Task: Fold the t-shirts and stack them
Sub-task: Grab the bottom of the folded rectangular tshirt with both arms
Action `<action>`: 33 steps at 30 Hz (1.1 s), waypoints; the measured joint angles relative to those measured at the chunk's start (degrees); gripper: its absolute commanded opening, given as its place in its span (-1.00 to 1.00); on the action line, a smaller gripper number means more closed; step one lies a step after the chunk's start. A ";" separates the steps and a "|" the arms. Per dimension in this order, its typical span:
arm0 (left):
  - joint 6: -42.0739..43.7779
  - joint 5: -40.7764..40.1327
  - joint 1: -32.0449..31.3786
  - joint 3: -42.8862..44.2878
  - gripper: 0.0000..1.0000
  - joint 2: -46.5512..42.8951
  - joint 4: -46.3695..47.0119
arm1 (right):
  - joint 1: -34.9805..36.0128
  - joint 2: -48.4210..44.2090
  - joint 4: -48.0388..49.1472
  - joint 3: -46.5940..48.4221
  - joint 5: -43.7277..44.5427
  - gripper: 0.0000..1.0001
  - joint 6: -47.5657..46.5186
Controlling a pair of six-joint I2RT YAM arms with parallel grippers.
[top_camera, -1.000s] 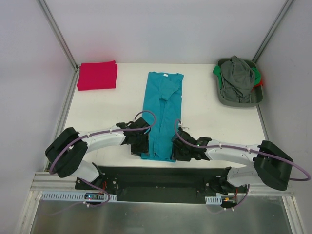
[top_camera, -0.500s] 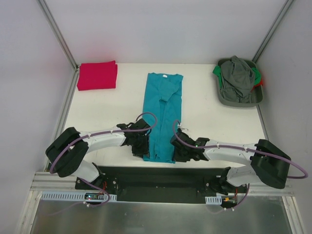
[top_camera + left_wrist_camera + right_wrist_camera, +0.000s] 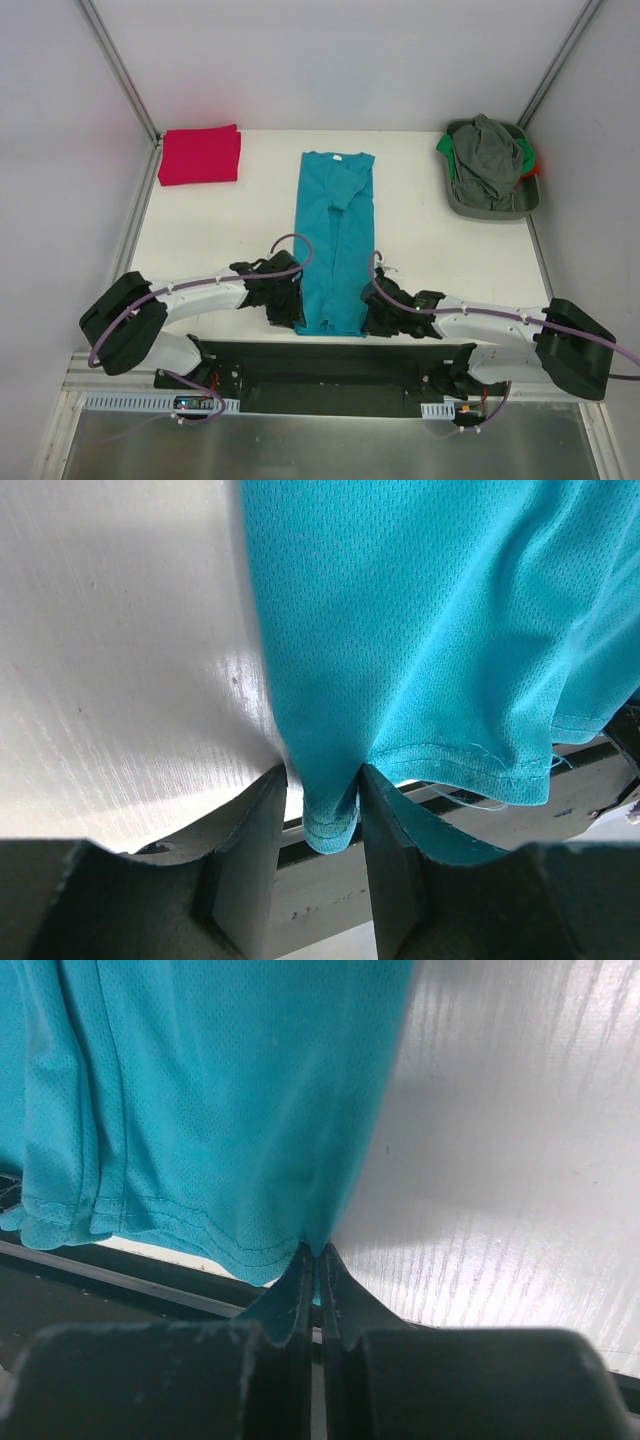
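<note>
1. Red t-shirt (image 3: 200, 155) lies folded at the far-left corner: done.
2. Teal t-shirt (image 3: 333, 230) is centred, sides folded in; crosswise folds and stacking remain.
3. Right gripper pinches its near hem; left gripper is still open around it.

You see the teal shirt (image 3: 334, 240) folded into a long strip, with the left gripper (image 3: 285, 306) and right gripper (image 3: 381, 316) at its near corners. A folded red shirt (image 3: 200, 155) lies off to its left, a laundry bin (image 3: 490, 213) off to its right.

Two t-shirts, two arms, one bin (image 3: 492, 213).
One teal t-shirt (image 3: 334, 230) and one red t-shirt (image 3: 199, 155) lie out; the bin holds a single heap of clothes (image 3: 488, 160); one left arm (image 3: 200, 293), one right arm (image 3: 480, 318).
</note>
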 measured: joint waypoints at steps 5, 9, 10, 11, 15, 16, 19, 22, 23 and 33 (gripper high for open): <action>-0.22 0.22 -0.02 -0.42 -0.46 -1.07 -0.13 | 0.00 0.37 1.38 -0.24 -0.68 -0.99 -0.37; -0.20 1.25 -1.18 -1.11 -0.92 -2.12 -0.61 | 0.00 1.81 2.19 0.57 -1.49 -0.99 -0.55; -0.13 1.40 -1.73 -1.46 -1.00 -2.47 -0.79 | 0.00 1.97 2.38 0.63 -1.60 -0.99 -0.52; -0.15 1.57 -2.19 -1.92 -1.00 -2.91 -1.05 | 0.00 1.97 2.45 0.63 -1.70 -0.99 -0.55; -0.55 1.68 -2.89 -4.70 -1.00 -6.58 -1.18 | 0.37 1.33 2.64 0.20 -1.68 -0.99 -0.61; -0.72 1.68 -2.91 -5.44 -1.00 -7.69 -1.22 | 0.70 0.81 2.58 -0.11 -1.73 -0.99 -0.63; -1.86 1.77 -2.99 -8.85 -1.00 -12.59 -1.29 | 2.58 -2.62 2.01 -2.32 -2.89 -0.99 -0.61; -2.54 2.49 -2.99 -12.02 -1.00 -18.18 -3.30 | 5.16 -6.21 0.59 -3.93 -5.20 -0.99 -1.07; -2.82 3.08 -2.99 -13.09 -1.00 -20.94 -4.24 | 6.16 -7.13 0.24 -3.96 -5.79 -0.99 -1.20; -3.19 5.42 -3.04 -13.35 -1.00 -37.42 -7.87 | 10.56 -13.14 -1.38 -1.64 -5.66 -0.99 -2.99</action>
